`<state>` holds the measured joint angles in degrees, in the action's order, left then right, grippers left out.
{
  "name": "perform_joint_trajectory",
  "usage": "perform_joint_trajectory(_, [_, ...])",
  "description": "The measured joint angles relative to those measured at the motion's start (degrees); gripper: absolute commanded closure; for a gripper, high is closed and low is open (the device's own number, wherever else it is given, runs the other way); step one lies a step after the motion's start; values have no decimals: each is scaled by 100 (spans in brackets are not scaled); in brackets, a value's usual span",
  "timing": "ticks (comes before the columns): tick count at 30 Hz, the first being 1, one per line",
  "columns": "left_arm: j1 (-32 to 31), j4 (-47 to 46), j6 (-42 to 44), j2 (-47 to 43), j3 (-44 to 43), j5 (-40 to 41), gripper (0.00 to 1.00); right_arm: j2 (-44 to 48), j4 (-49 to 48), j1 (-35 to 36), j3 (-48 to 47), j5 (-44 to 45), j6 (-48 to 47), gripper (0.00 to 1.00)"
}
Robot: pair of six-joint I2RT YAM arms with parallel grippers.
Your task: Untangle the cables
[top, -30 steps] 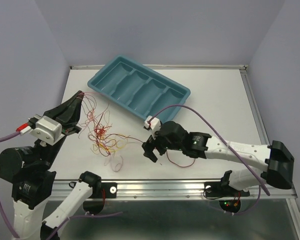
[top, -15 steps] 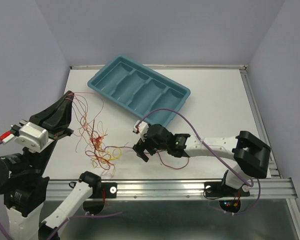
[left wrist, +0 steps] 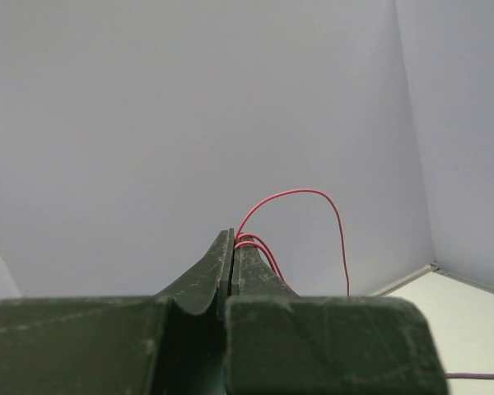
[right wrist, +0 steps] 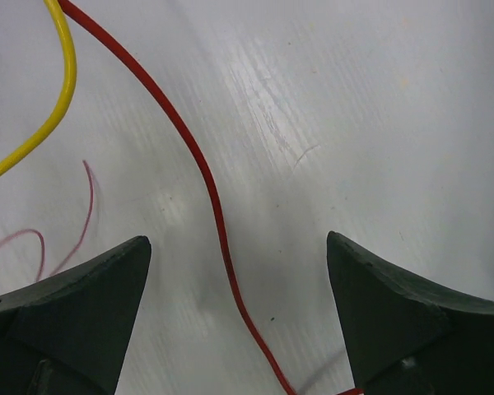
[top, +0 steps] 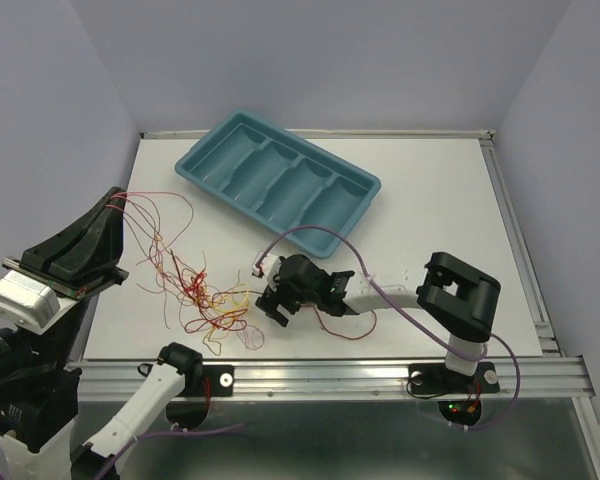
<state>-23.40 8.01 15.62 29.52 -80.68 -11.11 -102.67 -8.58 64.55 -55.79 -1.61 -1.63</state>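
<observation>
The cables (top: 205,295) lie as a tangle of thin red, yellow and orange wires on the white table, left of centre. Several red strands rise from the tangle to my left gripper (top: 114,196), which is raised at the far left. In the left wrist view that gripper (left wrist: 231,235) is shut on red cable loops (left wrist: 313,194). My right gripper (top: 272,306) sits low at the tangle's right edge. In the right wrist view it (right wrist: 239,247) stands open, with one red cable (right wrist: 206,181) running on the table between the jaws and a yellow cable (right wrist: 59,107) further ahead.
A teal compartment tray (top: 212,142) lies at the back of the table. A thick purple arm cable (top: 310,232) arches over the right arm. A loose red wire loop (top: 352,332) lies just right of the right gripper. The table's near rail (top: 310,375) runs along the front.
The left gripper has drawn back to the left with its red strands. The right gripper has followed leftward to the tangle's edge, jaws narrowing slightly.
</observation>
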Motion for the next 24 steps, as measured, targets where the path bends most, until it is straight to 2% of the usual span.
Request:
perform_joint_trajectory(2, [0,-4,-33,0,-103,44,100,-155,-116,2,-79,-116,-9,24])
perform_joint_trajectory(3, [0,-7,-50,0,-144,74,100,-236,-177,2,-116,-146,0,42])
perform_joint_trajectory(5, [0,-17,-72,0,-205,157,100,-400,-256,2,-181,-160,24,63])
perform_joint_trajectory(6, [0,-20,-76,0,-221,208,100,-455,-280,2,-188,-144,44,84])
perform_joint_trajectory(8, [0,-35,-74,0,-225,369,100,-481,-254,2,-188,-46,44,99])
perform_joint_trajectory(10, [0,-61,-46,0,-195,627,100,-407,-254,2,-179,195,168,99])
perform_joint_trajectory(13, [0,-258,111,-2,79,1209,100,186,-238,2,63,638,374,99])
perform_joint_trajectory(18, [0,-531,490,22,1154,2358,100,2507,-260,2,868,1600,667,99])
perform_joint_trajectory(24, [0,-734,837,175,2618,3281,100,5248,-216,2,1469,2905,975,99])
